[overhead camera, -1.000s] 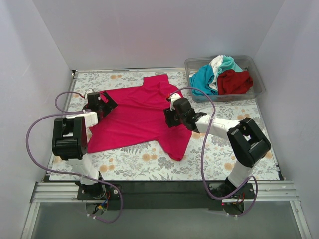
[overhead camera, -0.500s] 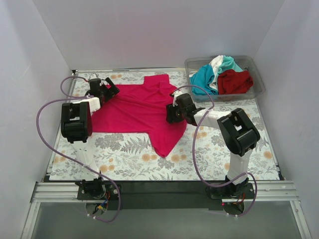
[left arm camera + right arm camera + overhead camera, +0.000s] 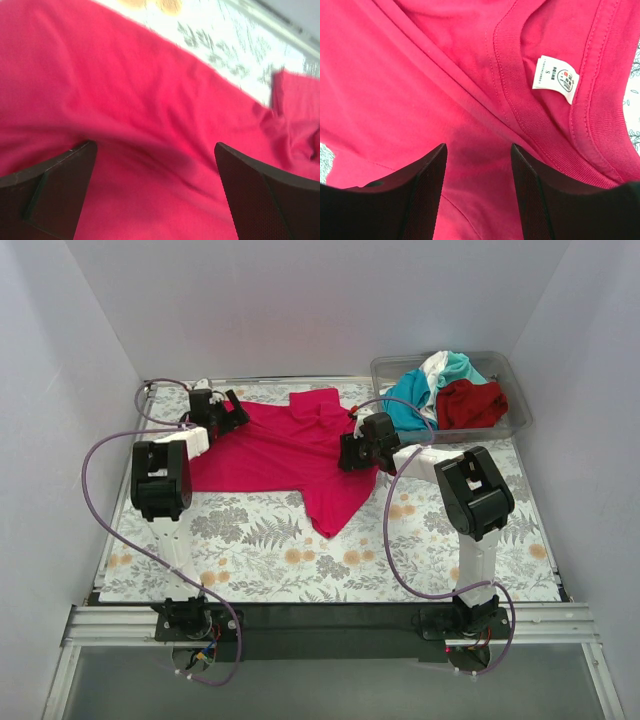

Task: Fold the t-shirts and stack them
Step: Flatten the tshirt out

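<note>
The magenta-pink t-shirt (image 3: 280, 455) lies spread over the far half of the table, one corner hanging toward the near side. My left gripper (image 3: 225, 410) is at its far left edge, jaws wide open with pink cloth under them (image 3: 155, 145). My right gripper (image 3: 350, 452) is at the shirt's right side near the collar (image 3: 520, 90), jaws open over flat cloth (image 3: 478, 146). A white size label (image 3: 555, 72) shows inside the collar. The teal (image 3: 408, 400), white (image 3: 432, 370) and dark red (image 3: 470, 403) t-shirts lie crumpled in the bin.
The clear plastic bin (image 3: 470, 435) stands at the back right corner. The floral table cover (image 3: 300, 560) shows across the near half. White walls close in the left, back and right sides.
Both grippers have moved toward the far side of the table. The pink shirt's near edge has travelled back with them, so the shirt lies farther back and shorter front to back.
</note>
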{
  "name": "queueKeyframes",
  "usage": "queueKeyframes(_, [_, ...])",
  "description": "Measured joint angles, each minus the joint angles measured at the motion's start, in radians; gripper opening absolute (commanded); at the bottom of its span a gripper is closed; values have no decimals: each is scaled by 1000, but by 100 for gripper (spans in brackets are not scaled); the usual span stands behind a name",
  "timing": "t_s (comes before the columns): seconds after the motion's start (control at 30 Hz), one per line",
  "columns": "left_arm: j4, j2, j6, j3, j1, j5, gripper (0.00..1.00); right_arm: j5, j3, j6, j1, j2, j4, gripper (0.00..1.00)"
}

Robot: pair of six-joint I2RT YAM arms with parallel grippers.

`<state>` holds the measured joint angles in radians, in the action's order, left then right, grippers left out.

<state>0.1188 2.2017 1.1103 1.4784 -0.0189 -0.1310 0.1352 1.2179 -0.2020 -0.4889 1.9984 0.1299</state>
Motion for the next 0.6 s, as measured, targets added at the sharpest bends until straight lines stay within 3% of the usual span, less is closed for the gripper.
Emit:
queueKeyframes(0.13, [-8, -171, -13, -170, 64, 55, 98, 2, -5, 28, 1, -19, -23, 49])
queueKeyframes(0.23, [-14, -409, 24, -343, 115, 135, 98, 5, -33, 39, 1, -82, -33, 50])
queueKeyframes(0.33, [-21, -665, 83, -481, 118, 303, 98, 18, -76, 46, 1, -191, -34, 50])
queueKeyframes(0.47, [-43, -880, 172, -637, -2, 428, 98, 40, -127, 50, 3, -322, -13, 50])
queueKeyframes(0.6, [-105, -886, 238, -753, -137, 496, 96, 52, -196, 50, 3, -401, -1, 50])
